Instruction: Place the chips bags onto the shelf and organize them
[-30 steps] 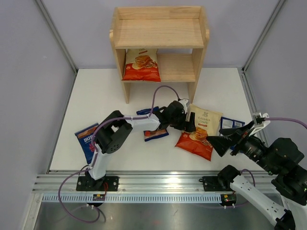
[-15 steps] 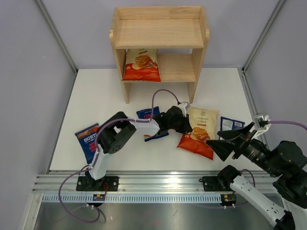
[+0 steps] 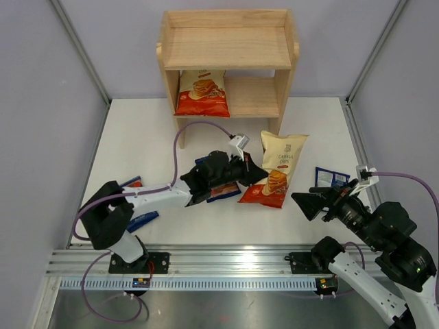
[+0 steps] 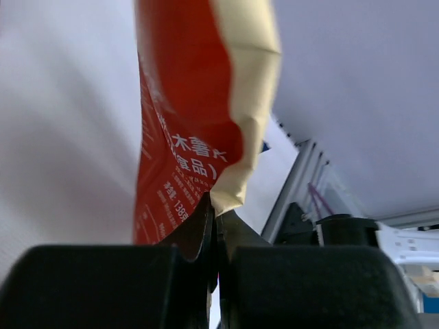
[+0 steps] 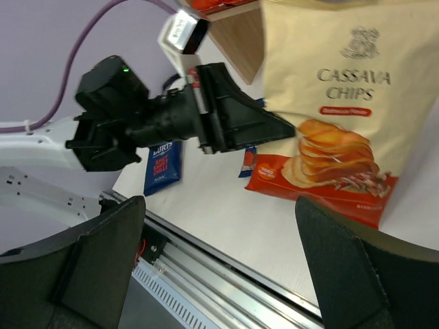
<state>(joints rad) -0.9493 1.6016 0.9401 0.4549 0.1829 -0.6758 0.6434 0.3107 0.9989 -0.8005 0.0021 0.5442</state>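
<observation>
1. As I judge it, the step in hand is picking up the second Cassava Chips bag (image 3: 278, 166). The left gripper (image 3: 254, 175) is pinched tight on the bag's side seam, and its fingers (image 4: 200, 226) meet with only the film between them.
2. The bag stands tilted in front of the right leg of the shelf (image 3: 226, 46), cream top toward the shelf. Its red bottom edge is lifted clear of the table.
3. The shelved Cassava bag (image 3: 202, 94) stands at the left end of the shelf's lower tier, with bare board to its right.
4. The next move likely calls for raising the held bag, carrying it back to the shelf and setting it upright beside the shelved one. A thin seam grip could let the bag swing or slip.
5. The right gripper (image 3: 309, 198) is spread wide and holds nothing. It is well in front of the shelf and to its right, pointing at the held bag.
6. Of the Burts bags, one (image 3: 224, 192) lies mostly under the left forearm, another (image 3: 143, 220) shows only slivers past that arm, and the third (image 3: 329, 177) is part-covered by the right gripper. The left wrist view shows the bag, with table, wall and a frame rail beyond it.
</observation>
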